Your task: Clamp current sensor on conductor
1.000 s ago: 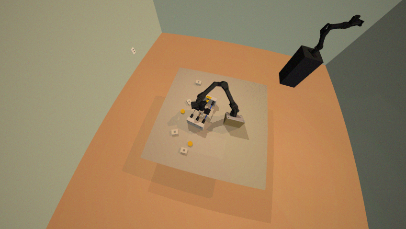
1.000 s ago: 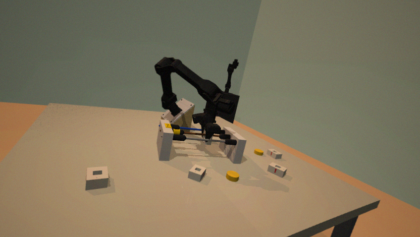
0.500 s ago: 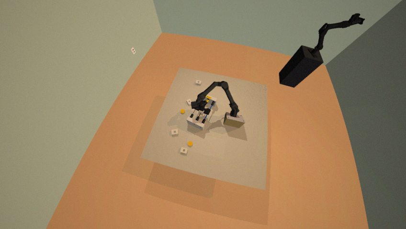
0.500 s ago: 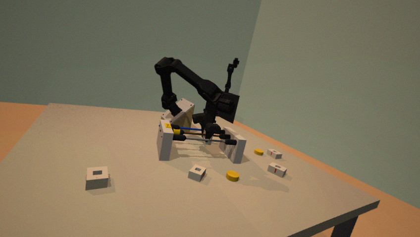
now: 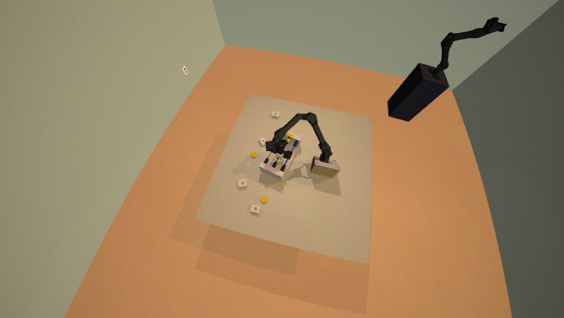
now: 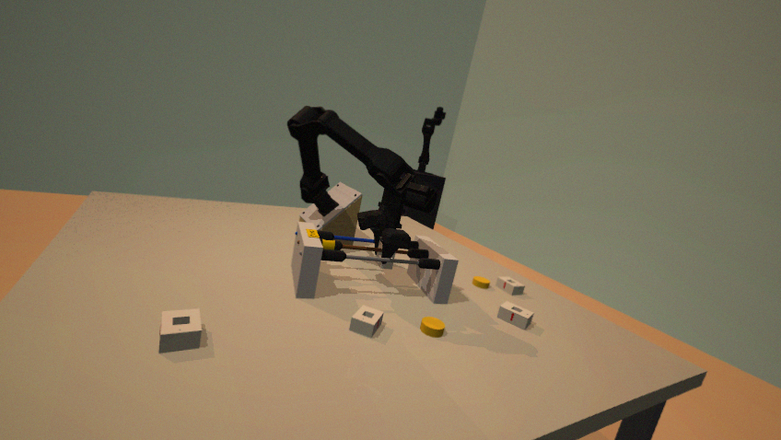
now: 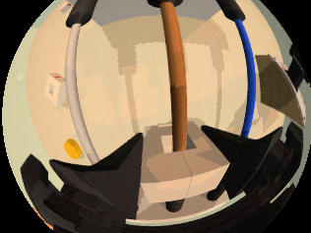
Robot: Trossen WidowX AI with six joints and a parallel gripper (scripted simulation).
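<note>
Pale green walls point(image 5: 118, 78) point(image 6: 601, 136) and an orange floor point(image 5: 138, 256) surround a beige table point(image 5: 335, 237) point(image 6: 262, 382), where the black arm point(image 5: 292, 122) point(image 6: 350, 137) reaches down over three wires strung between two upright blocks. The gripper point(image 5: 280, 154) point(image 6: 382, 257) point(image 7: 172, 133) points downward, its fingers set along the two sides of the pale current sensor point(image 5: 279, 156) point(image 6: 387, 266) point(image 7: 184, 168). They stand part-way apart, right up against it in the wrist view; whether they pinch it or have just let it loose, one cannot tell. Between the fingers, the brown wire point(image 6: 355, 248) point(image 7: 177, 73) runs into the sensor's opening. A thin seam crosses the sensor's near face; its arrow and its latch cannot be made out. To one side of the fingers lies the blue wire point(image 6: 350, 238) point(image 7: 250, 73), to the other the grey wire point(image 6: 360, 258) point(image 7: 72, 73). Beyond the fingers along the brown wire sits a yellow marker point(image 5: 288, 139) point(image 6: 328, 245), close to the block with the yellow label point(image 5: 289, 135) point(image 6: 312, 233). Its lettering is too small to read.
</note>
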